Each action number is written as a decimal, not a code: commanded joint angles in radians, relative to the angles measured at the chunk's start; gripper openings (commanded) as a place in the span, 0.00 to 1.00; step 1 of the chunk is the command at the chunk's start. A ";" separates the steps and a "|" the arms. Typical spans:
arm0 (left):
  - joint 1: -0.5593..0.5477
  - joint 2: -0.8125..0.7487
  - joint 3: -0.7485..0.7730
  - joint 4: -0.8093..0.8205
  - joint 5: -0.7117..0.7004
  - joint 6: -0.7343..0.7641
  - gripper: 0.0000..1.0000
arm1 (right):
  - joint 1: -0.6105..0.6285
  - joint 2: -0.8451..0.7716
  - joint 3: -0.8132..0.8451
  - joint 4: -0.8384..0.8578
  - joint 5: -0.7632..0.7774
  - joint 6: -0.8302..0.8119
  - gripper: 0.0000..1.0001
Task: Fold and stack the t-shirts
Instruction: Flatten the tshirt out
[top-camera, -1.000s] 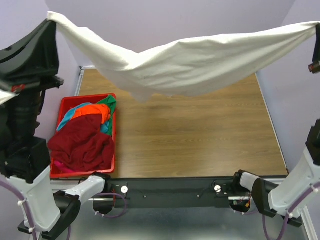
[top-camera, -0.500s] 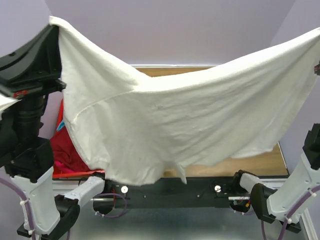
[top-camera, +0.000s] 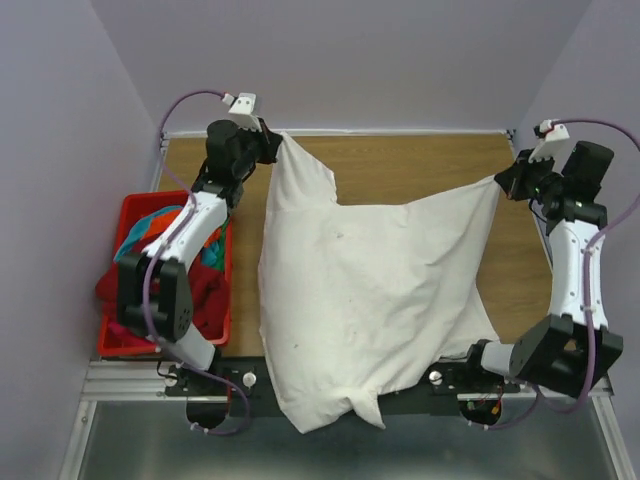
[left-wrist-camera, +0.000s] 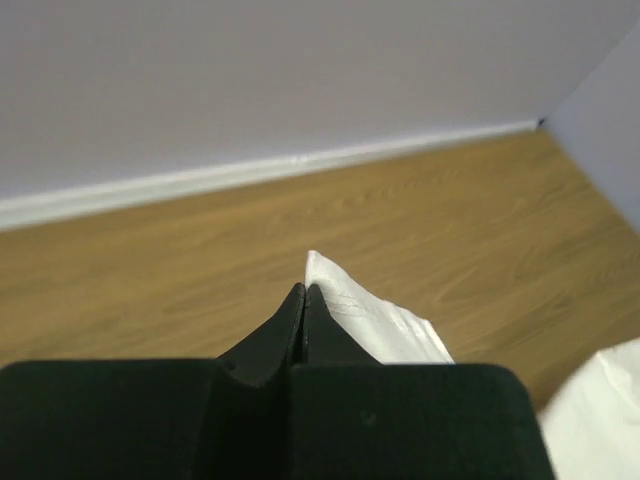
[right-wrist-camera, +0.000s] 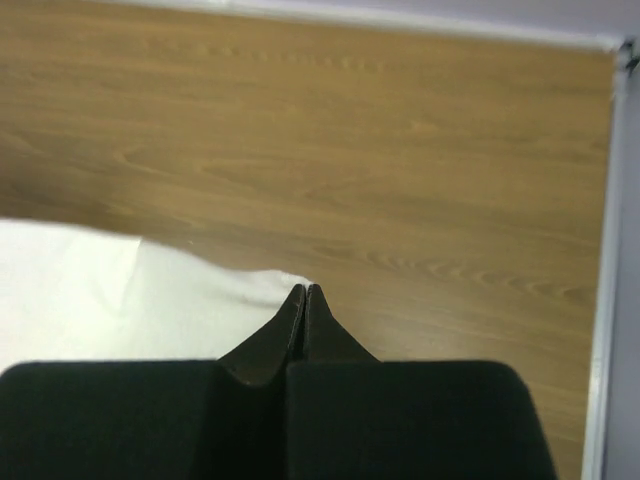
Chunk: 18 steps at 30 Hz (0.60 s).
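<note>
The white t-shirt (top-camera: 370, 300) is pinched at its far corners by the tightly closed left gripper (top-camera: 274, 145) and right gripper (top-camera: 503, 182), and is draped nearward across the table (top-camera: 420, 165).

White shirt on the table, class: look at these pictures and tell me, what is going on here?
Two robot arms hold the white shirt spread over the table. The left gripper pinches a corner at the far left and the right gripper one at the far right, both shut on the cloth. The shirt's near edge hangs over the table's front. No fold is made yet. Coloured shirts wait in the red basket.
</note>
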 joint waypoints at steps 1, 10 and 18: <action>0.055 0.198 0.143 -0.012 0.095 -0.056 0.00 | -0.003 0.128 -0.034 0.095 -0.039 -0.067 0.00; 0.063 0.171 0.422 -0.087 0.115 -0.084 0.00 | 0.004 0.205 0.216 0.098 -0.081 0.008 0.00; 0.061 -0.220 0.465 -0.073 0.041 -0.064 0.00 | 0.004 -0.016 0.589 0.042 -0.068 0.065 0.00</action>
